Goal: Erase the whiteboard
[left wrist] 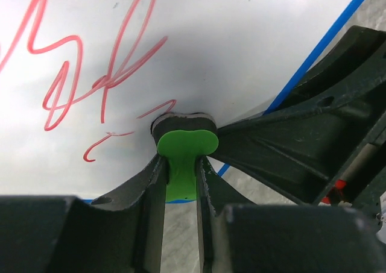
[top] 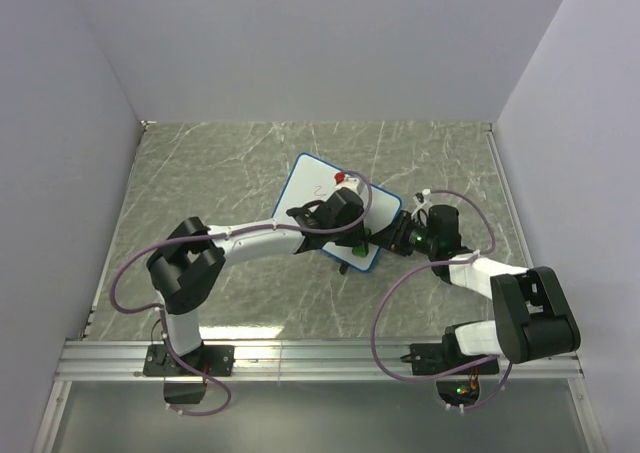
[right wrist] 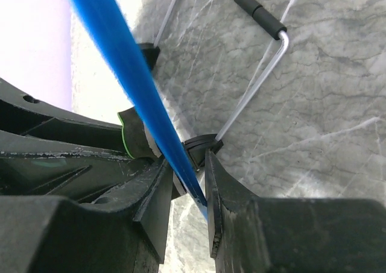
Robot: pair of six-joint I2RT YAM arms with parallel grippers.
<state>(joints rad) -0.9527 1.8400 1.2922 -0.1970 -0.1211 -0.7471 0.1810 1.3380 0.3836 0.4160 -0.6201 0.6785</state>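
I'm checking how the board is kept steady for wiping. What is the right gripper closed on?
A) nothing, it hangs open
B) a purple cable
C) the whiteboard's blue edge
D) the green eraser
C: in the right wrist view the right gripper pinches the whiteboard's blue edge between its fingers, while the green eraser sits in the left gripper.

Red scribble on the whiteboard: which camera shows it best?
Left wrist: the red scribble fills the upper left, every stroke sharp, just above the green eraser. Top external shows only a tiny red mark on the whiteboard. Right wrist shows just the board's blue edge, no writing.
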